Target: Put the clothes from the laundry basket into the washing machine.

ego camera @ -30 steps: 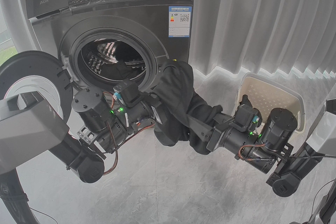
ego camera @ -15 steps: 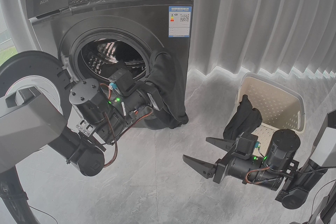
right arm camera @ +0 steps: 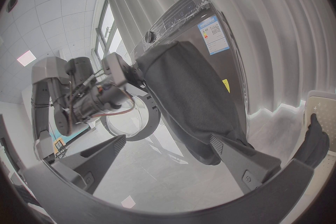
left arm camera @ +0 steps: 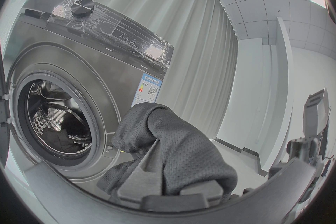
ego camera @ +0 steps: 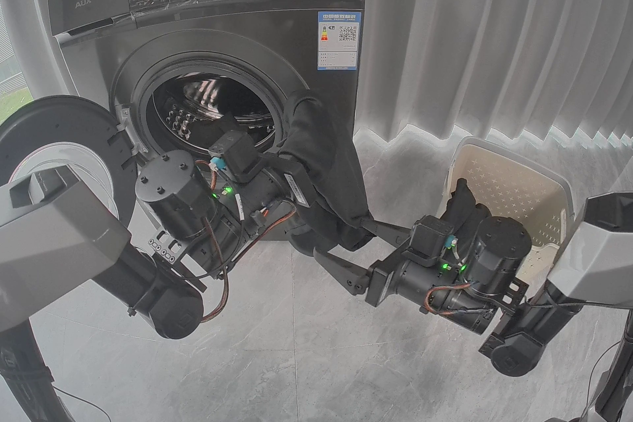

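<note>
Hanging from the clamped left gripper [left arm camera: 171, 182]: black garment [ego camera: 326, 166], right of washing machine drum [ego camera: 198, 107] holding dark cloth [ego camera: 224, 130]. Right gripper [ego camera: 339, 239] spread apart below. Laundry basket [ego camera: 521, 179] holds another garment [ego camera: 465, 209].

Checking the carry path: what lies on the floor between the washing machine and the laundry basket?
Nothing: in the head view the floor between the washing machine and the laundry basket is bare tile. The right wrist view agrees.
</note>
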Controlling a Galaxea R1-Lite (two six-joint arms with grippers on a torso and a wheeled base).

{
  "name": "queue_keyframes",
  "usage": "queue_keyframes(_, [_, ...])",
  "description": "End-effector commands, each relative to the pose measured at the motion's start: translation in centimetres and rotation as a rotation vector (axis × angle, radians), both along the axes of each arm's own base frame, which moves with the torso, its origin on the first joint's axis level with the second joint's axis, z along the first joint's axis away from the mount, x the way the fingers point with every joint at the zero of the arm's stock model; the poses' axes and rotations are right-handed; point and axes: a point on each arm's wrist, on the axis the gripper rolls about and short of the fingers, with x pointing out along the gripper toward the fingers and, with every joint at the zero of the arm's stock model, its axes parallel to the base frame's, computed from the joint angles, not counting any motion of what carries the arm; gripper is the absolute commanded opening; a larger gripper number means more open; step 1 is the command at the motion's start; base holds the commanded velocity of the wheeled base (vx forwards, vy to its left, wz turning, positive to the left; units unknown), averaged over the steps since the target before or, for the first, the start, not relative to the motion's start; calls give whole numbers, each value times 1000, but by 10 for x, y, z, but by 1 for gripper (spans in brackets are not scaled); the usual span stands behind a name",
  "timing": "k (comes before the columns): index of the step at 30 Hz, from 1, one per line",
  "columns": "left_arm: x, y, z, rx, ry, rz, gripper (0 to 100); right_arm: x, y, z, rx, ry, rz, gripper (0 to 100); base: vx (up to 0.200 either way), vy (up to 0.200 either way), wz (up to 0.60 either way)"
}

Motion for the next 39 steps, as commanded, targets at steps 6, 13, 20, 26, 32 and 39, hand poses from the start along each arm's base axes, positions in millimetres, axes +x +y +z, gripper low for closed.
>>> queue_keyframes(6, [-10, -10, 1, -18, 14, -25, 0, 44, 17, -20, 5, -38, -68, 100, 0, 0, 0])
queue_keyframes(13, [-14, -14, 1, -23, 20, -29, 0, 64, 20, -27, 21, -55, -96, 100, 0, 0, 0])
queue_keyframes(20, [-17, -16, -2, -21, 35, -19, 0, 78, 25, -26, 52, -83, -108, 100, 0, 0, 0])
queue_keyframes(26, [-15, -13, -4, -19, 43, 2, 0, 77, 23, -21, 66, -80, -133, 100, 0, 0, 0])
queue_keyframes(32, [-7, -8, -3, -28, 35, 29, 0, 58, 10, -13, 48, -53, -134, 100, 0, 0, 0])
queue_keyframes(39, [4, -3, 1, -47, 20, 77, 0, 34, -4, -7, 14, -23, -125, 100, 0, 0, 0])
